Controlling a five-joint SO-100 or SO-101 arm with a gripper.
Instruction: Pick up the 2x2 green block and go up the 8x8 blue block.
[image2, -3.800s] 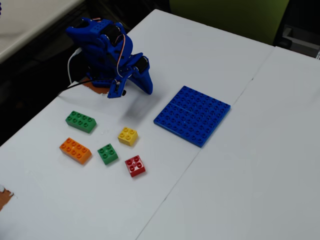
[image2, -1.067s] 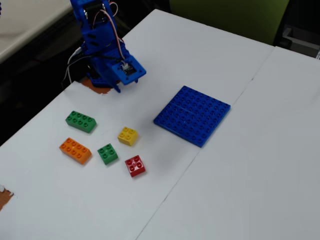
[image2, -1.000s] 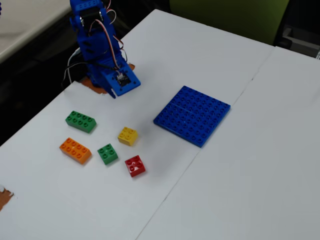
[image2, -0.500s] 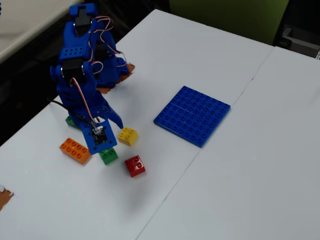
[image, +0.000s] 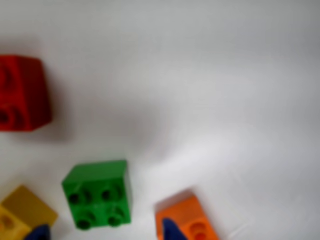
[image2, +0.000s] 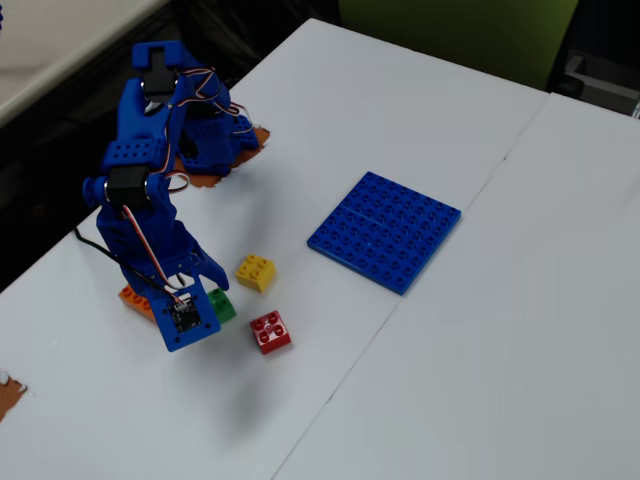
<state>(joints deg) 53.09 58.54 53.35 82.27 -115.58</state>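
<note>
The 2x2 green block (image: 99, 194) lies studs-up on the white table, low in the wrist view, just ahead of my two blue fingertips (image: 172, 231). My gripper (image: 105, 234) is open and empty, with its jaws spread wider than the block. In the fixed view the green block (image2: 223, 306) peeks out beside my lowered gripper (image2: 203, 292). The 8x8 blue block (image2: 385, 230) lies flat to the right in the fixed view, well apart from the bricks. It is out of the wrist view.
A red brick (image: 22, 92) (image2: 270, 332), a yellow brick (image: 27, 212) (image2: 256, 272) and an orange brick (image: 187, 220) (image2: 135, 298) lie close around the green one. The left fingertip overlaps the yellow brick and the right overlaps the orange one in the wrist view.
</note>
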